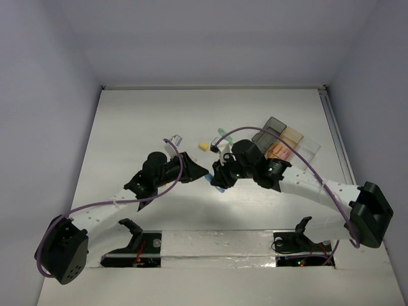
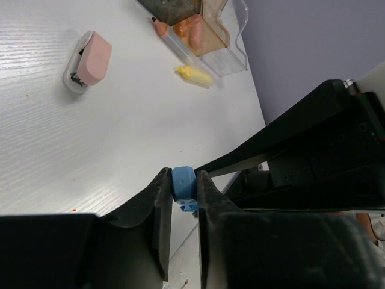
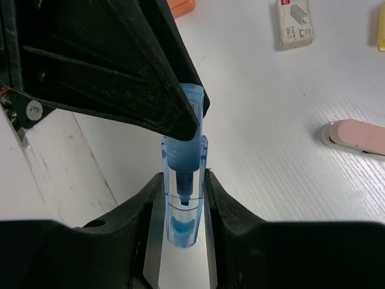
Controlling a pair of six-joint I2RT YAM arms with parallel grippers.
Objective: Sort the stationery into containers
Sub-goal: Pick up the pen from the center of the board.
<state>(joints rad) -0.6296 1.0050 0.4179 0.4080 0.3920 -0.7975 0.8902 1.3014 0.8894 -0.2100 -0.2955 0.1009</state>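
On the white counter (image 1: 127, 127), the containers (image 1: 284, 140) sit in the upper right of the overhead view. At frame centre both claws meet on one piece — the blue marker (image 3: 183, 162), held above the counter. The right claw (image 3: 182, 183) is clamped on its clear cap. The left claw (image 2: 182, 177) is closed on its barrel end. Risk: with both gripping, a pull by either arm may pop the cap or twist the marker loose — dropping it short of the containers.
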